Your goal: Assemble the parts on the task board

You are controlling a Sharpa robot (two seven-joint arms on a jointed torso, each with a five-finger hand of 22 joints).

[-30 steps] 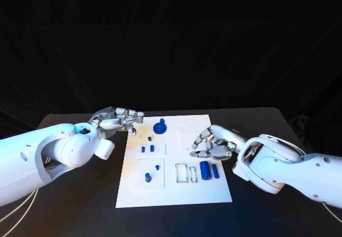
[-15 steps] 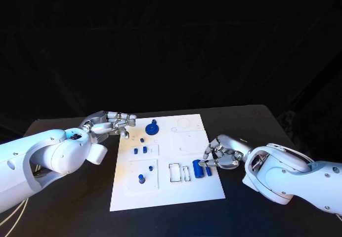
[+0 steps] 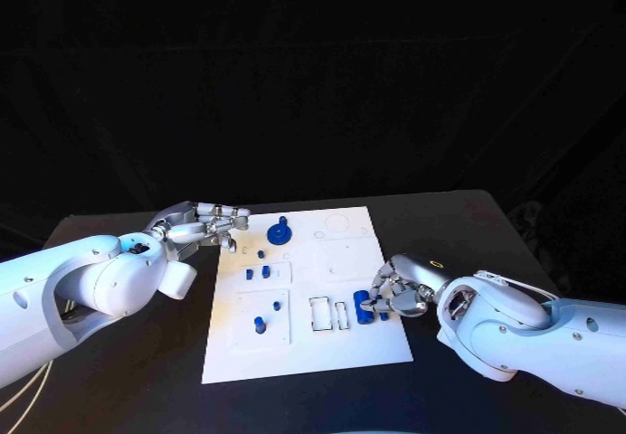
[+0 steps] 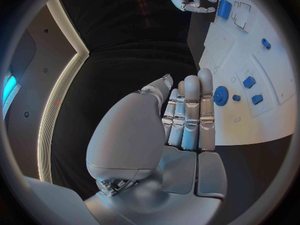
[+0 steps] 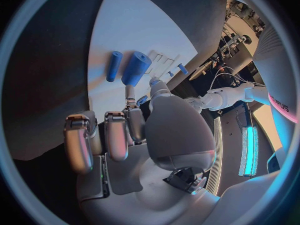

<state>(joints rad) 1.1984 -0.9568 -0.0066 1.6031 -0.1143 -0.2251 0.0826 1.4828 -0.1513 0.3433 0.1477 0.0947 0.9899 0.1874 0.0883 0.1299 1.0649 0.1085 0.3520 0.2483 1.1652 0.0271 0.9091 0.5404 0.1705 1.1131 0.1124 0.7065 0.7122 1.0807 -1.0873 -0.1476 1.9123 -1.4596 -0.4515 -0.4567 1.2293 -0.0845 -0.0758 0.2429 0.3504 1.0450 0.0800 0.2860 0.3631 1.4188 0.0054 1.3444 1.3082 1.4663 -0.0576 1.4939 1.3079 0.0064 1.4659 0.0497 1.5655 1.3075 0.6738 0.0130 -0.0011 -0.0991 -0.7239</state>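
the white task board [image 3: 303, 348] lies at the centre of the black bench [image 3: 130, 398]. the left robot hand [image 3: 205, 225] hovers at the board's ten o'clock corner, fingers straight and close together, holding nothing; the blue gear [image 3: 278, 234] sits just beside it on the board. the right robot hand [image 3: 395, 294] is at the board's three o'clock edge, fingers curled, a fingertip [image 5: 130, 91] touching the thick blue cylinder [image 3: 362, 306]; whether it actually grips it i cannot tell. a thinner blue cylinder [image 5: 114, 65] lies just beside that.
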